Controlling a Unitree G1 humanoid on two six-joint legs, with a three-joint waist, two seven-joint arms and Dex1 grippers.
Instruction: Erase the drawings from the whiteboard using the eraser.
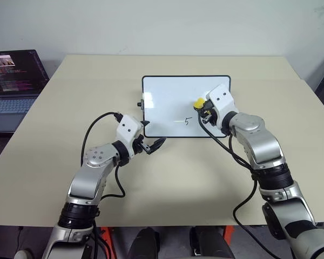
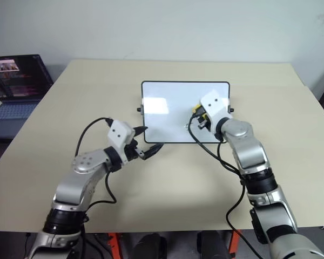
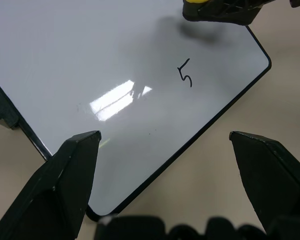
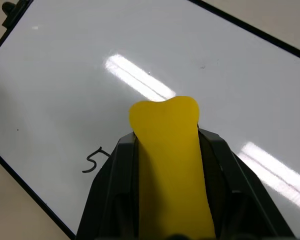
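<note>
We read one handwritten black "5" [image 3: 185, 73] near the front edge of the glossy white black-framed whiteboard [image 1: 167, 102].

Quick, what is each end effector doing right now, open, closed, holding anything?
Left end effector: open, holding nothing.
Right end effector: closed on the yellow eraser, over the whiteboard.

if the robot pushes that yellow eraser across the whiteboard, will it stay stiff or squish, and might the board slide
The eraser probably squishes somewhat: its tip bulges past the right gripper clamping it. The whiteboard lies flat, glossy and unheld on the smooth table, so it may slide. The left gripper hovers open near its edge.
</note>
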